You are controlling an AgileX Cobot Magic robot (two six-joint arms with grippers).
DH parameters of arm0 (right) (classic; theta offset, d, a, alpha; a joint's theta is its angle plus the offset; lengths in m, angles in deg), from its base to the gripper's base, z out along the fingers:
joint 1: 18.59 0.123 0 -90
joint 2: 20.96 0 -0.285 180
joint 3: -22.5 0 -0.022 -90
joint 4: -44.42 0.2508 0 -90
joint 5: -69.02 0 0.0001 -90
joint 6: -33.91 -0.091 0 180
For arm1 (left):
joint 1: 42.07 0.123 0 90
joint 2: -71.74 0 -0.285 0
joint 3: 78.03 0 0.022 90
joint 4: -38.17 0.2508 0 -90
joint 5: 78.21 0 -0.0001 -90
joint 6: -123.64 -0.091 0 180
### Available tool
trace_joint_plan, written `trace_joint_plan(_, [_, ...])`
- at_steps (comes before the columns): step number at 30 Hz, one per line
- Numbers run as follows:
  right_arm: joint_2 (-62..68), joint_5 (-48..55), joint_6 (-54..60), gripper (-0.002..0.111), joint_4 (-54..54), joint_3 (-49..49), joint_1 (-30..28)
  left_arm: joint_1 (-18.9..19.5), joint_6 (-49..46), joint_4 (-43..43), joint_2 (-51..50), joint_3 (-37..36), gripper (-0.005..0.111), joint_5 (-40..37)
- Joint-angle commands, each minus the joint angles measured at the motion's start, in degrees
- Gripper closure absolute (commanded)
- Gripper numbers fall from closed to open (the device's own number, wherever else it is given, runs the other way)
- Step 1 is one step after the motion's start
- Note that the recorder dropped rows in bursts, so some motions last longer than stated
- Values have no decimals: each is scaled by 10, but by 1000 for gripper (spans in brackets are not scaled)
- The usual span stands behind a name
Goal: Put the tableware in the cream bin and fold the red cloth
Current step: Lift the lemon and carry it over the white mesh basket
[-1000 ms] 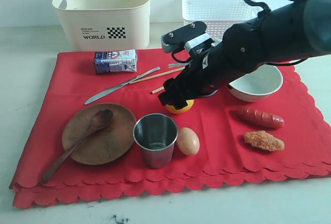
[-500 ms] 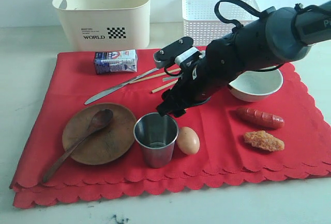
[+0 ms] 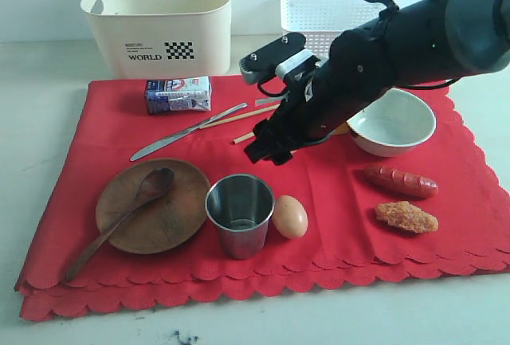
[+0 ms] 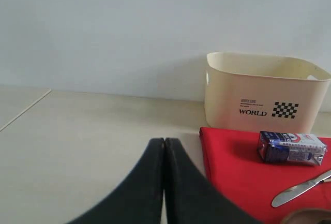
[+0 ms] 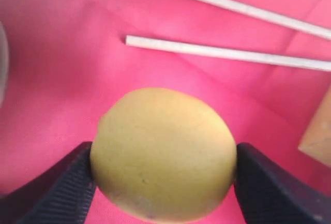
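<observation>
The right pincer clamps the lemon, the chopsticks at its 11 o'clock lying along 8-to-2 o'clock

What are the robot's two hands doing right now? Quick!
The left gripper: shut, nothing in it.
The right gripper: closed on the lemon, holding it.
</observation>
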Motion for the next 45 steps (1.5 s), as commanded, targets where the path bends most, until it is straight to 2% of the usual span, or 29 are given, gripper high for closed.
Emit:
trace_joint_plan(1, [-45, -2, 4, 108, -7, 2, -3, 1, 0, 0, 4, -1, 104, 2])
trace_joint_plan(9, [-83, -7, 0, 108, -13, 3, -3, 1, 0, 0, 4, -1, 104, 2])
trace_joint_plan(13, [-86, 6, -37, 108, -37, 20, -17, 1, 0, 0, 4, -1, 104, 2])
trace_joint_plan(19, [-86, -4, -37, 108, -36, 26, -93, 1, 0, 0, 4, -1, 104, 2])
trace_joint_plan(22, [-86, -52, -52, 108, -33, 26, -135, 1, 0, 0, 4, -1, 104, 2])
trace_joint_plan(30, [-75, -171, -67, 108, -32, 31, -199, 1, 0, 0, 4, -1, 104, 2])
trace_joint_plan(45, [116, -65, -81, 108, -31, 308, -218, 1, 0, 0, 4, -1, 104, 2])
